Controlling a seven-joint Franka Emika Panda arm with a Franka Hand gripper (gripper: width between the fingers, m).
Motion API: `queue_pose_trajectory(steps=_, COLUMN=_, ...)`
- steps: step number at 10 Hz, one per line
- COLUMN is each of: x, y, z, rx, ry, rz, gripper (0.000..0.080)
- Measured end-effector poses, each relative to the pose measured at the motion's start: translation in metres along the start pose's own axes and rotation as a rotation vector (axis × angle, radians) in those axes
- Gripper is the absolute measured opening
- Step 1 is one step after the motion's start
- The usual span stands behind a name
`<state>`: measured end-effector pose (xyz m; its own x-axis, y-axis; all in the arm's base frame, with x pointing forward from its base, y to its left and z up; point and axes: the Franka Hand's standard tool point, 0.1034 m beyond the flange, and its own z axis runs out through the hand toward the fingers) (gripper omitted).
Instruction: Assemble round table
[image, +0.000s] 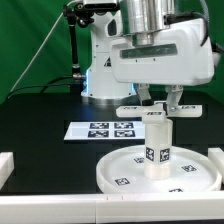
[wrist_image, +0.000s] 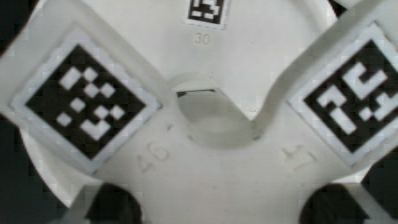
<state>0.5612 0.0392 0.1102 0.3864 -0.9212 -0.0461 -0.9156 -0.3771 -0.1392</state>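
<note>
Your arm (image: 150, 45) comes down from the top of the exterior view with the wrist pointing straight down, so the gripper (image: 161, 100) hangs directly over the round disc (image: 118, 172); the hand is level, not tilted.

The fingers (image: 148, 97) are set narrow, one on each side of the middle of the cross-shaped base (image: 132, 108), and they hold it flat; its arms stick out past the fingers toward the exterior view's left and right.

In the wrist view the cross-shaped base (wrist_image: 196, 125) fills the picture; there is a tag (wrist_image: 84, 90) on one arm, a second tag (wrist_image: 352, 95) on another, and a round recess at the centre; the dark patches at the frame's edge are too blurred to read.

The leg (image: 158, 135) stands upright near the centre of the round disc, directly under the held base, with tags low on its side; you cannot tell whether the base touches the leg's top or sits just above it.

The round disc lies flat on the black table (image: 40, 120); the marker board (image: 110, 129) lies behind it, toward the exterior view's left, apart from it.
</note>
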Motion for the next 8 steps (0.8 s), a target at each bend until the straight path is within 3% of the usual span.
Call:
queue_pose_trajectory(steps=1, x=0.0001, y=-0.0009, z=-0.0003, rx=-0.01, ry=-0.007, rz=0.045, gripper=0.0443)
queue_pose_trajectory(steps=5, x=0.0006, y=-0.0005, z=0.0, rx=0.0, ry=-0.019, rz=0.285, gripper=0.0443)
queue_pose_trajectory(steps=8, x=0.0002, y=0.0002, z=0.0006, rx=0.065, ry=-0.029, rz=0.627, gripper=0.0443)
